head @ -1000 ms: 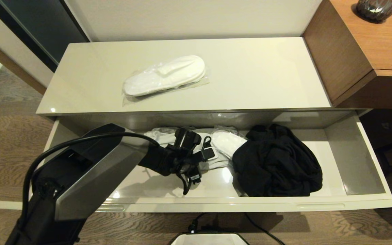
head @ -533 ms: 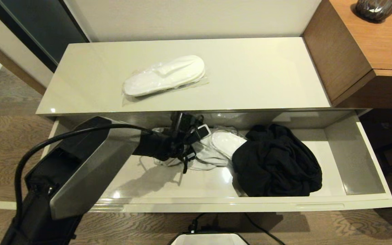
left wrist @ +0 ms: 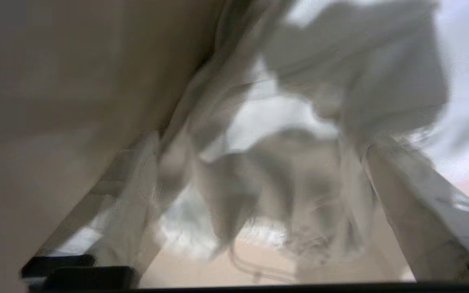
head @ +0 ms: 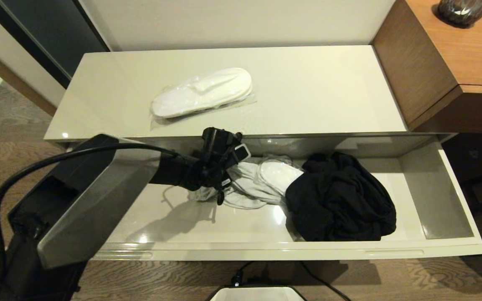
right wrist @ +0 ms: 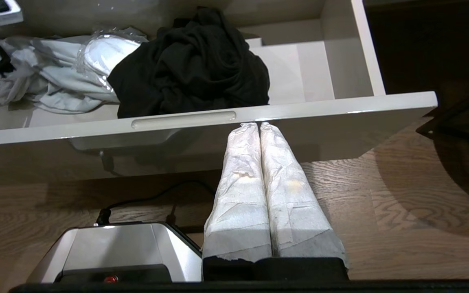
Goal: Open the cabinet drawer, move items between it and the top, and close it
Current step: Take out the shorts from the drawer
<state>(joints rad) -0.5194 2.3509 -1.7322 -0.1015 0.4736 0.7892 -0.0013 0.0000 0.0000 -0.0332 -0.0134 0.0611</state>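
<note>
The drawer (head: 266, 251) stands pulled wide open below the top (head: 320, 92) of the low cabinet; it is long, shallow and glossy beige, with two slim oblong handle notches in its front edge. Inside, a crumpled black garment (head: 341, 205) lies in the right half, touching a wrapped pair of white slippers (head: 278, 173) that lies partly on a light grey garment (head: 245, 188). A second pair of flat white slippers in clear plastic (head: 203, 92) lies on the top, toward its left half. The left gripper (head: 220, 184) reaches into the drawer near its back wall, right over the grey garment; in the left wrist view its two pale fingers (left wrist: 417, 211) stand wide apart with the blurred grey cloth (left wrist: 299, 162) hanging between them, and the cloth is not gripped. The right gripper (right wrist: 261, 126) hangs in front of the drawer, below its front edge, its paper-wrapped fingers pressed together on nothing. No brand, label or writing can be read on any item.
</note>
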